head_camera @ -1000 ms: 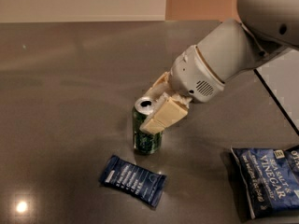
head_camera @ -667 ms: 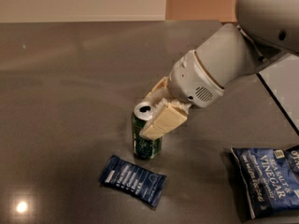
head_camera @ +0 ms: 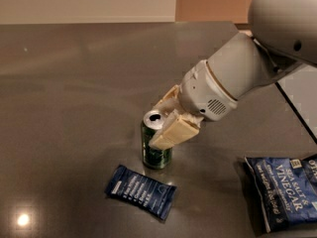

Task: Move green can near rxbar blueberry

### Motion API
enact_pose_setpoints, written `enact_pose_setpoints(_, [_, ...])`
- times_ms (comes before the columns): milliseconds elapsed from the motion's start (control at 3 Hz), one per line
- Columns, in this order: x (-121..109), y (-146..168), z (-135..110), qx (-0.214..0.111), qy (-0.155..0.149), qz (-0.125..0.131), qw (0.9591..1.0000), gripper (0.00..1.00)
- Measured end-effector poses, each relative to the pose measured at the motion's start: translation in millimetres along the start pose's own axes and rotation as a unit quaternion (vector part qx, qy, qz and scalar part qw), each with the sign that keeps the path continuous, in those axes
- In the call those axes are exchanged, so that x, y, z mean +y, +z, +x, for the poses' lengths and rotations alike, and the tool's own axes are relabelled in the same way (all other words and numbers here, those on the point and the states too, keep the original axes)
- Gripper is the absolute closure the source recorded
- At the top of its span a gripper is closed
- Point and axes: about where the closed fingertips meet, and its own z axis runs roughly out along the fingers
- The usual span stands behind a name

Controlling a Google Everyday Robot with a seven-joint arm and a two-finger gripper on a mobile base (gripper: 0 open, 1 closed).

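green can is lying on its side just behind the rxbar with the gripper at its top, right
No: the camera view shows the green can standing upright, not on its side. It is just behind the rxbar blueberry, with the gripper at its top.

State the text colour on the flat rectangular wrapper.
White on dark-blue wrapper, camera view; jaws release dark-green metal can.

The large dark-blue chip bag (head_camera: 285,195) at the right of the grey counter (head_camera: 74,108) carries the white word "VINEGAR", with a smaller line "SEA SALT &" above it. The small flat dark-blue bar wrapper (head_camera: 140,191) has lines of white text, too small to read. The pale markings on the small dark-green metal can (head_camera: 156,155) are not readable. The tool (head_camera: 159,125) is releasing this can's top.
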Motion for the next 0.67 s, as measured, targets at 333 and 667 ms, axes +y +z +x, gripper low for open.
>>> enact_pose_setpoints(333, [0.8, 0.5, 3.3, -0.002, 0.0, -0.003, 1.0, 0.0])
enact_pose_setpoints(667, [0.8, 0.5, 3.3, -0.002, 0.0, -0.003, 1.0, 0.0])
